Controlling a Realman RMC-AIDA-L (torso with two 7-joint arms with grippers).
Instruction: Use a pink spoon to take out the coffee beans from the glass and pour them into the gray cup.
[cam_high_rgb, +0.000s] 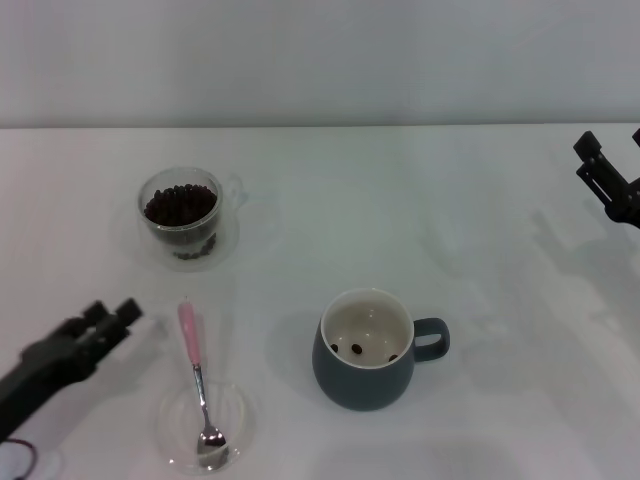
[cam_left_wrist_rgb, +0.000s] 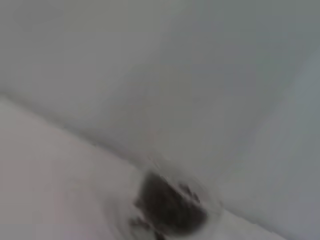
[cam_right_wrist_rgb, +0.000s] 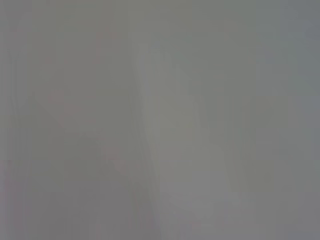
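The pink spoon (cam_high_rgb: 195, 375) lies on the table, handle pointing away from me, its metal bowl resting in a flat clear dish (cam_high_rgb: 235, 425). The glass (cam_high_rgb: 182, 218) with a heap of coffee beans (cam_high_rgb: 180, 204) stands at the back left; it shows blurred in the left wrist view (cam_left_wrist_rgb: 170, 207). The gray cup (cam_high_rgb: 365, 352) stands in the middle front, handle to the right, with three beans (cam_high_rgb: 356, 349) inside. My left gripper (cam_high_rgb: 113, 312) is open and empty, just left of the spoon's handle. My right gripper (cam_high_rgb: 612, 150) is open and empty at the far right edge.
The white table (cam_high_rgb: 450, 220) meets a pale wall along its back edge. The right wrist view shows only a grey blur.
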